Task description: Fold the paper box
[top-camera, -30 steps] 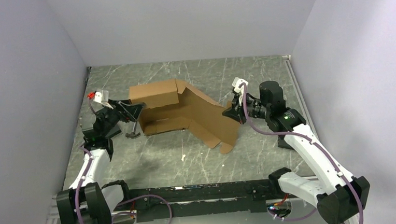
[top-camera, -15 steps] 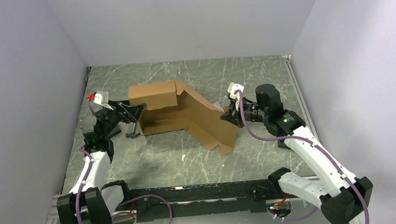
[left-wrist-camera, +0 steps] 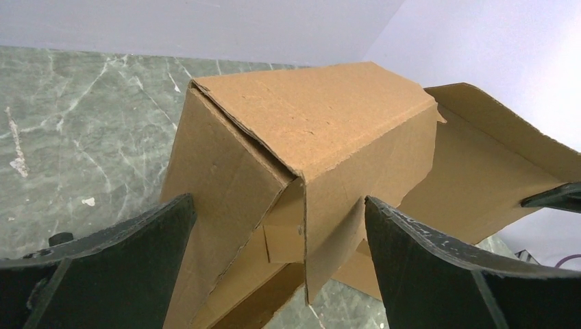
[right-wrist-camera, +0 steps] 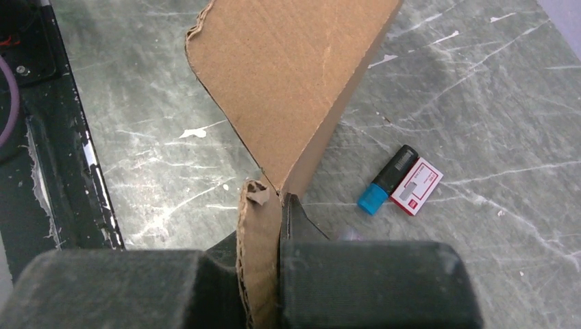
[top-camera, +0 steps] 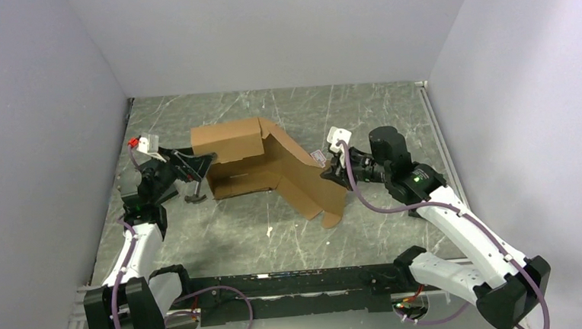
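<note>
Paper box: the paper box (top-camera: 269, 166) lies on the green-grey marbled table (top-camera: 224, 237), around its middle and a little toward the far wall, half formed.
Long axis: it runs from the far left to the near right in the top view.
Left end: folded up into a raised block with a closed top panel; its hollow side faces the near edge.
Right end: an unfolded panel slopes down toward the near right and ends in a small flap on the table.
Right gripper: the right gripper (right-wrist-camera: 270, 205) is pressed together on the right-hand edge of the sloping panel, with the cardboard edge sandwiched between its pads.
Left gripper: the left gripper (left-wrist-camera: 277, 212) is spread wide, one finger on each side of the folded corner at the left end. It holds nothing; whether a finger touches the cardboard cannot be told.
Beside the right flap: a small red-and-white carton (right-wrist-camera: 416, 186) and a black tube with a blue cap (right-wrist-camera: 387, 179) lie on the table touching each other, just beyond the held edge, on its far side.
Near side: a white scrap (top-camera: 269, 231) lies on the table between the box and the black base rail (top-camera: 295, 282).
Surround: plain pale walls (top-camera: 265, 36) close in the table on three sides.
</note>
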Available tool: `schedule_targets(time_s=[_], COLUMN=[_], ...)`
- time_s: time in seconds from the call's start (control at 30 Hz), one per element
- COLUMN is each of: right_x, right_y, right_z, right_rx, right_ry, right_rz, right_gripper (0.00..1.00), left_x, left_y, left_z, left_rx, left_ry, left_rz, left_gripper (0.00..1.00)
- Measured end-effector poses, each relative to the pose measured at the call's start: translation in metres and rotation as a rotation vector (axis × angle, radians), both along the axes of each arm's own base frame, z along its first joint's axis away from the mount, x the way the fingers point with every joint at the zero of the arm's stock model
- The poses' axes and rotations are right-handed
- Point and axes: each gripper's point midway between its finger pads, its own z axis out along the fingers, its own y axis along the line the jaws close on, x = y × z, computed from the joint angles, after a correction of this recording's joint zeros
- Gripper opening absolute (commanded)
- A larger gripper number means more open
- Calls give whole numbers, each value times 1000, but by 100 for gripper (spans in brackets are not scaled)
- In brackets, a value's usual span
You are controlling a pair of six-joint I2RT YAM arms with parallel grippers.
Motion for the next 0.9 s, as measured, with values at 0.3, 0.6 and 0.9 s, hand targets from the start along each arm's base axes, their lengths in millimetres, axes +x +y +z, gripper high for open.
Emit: schedule_targets(time_s=[0.3,0.6,0.9], right_x=[-11,-16,-18], right_y=[13,17,23], right_z=[1,12,9], right_rx=[-17,-33,-71], right_ry=[3,-1,-5], right_rz=[61,95,137], right_gripper=[0,0,0], left_x=[-2,-2,-2], left_y=[-3,-2,1], left_z=[1,-1,-1], left_rx=[-22,-24,-19], left_ry=[16,30,53], left_rz=[-16,-9,9], left_gripper=[100,99,99])
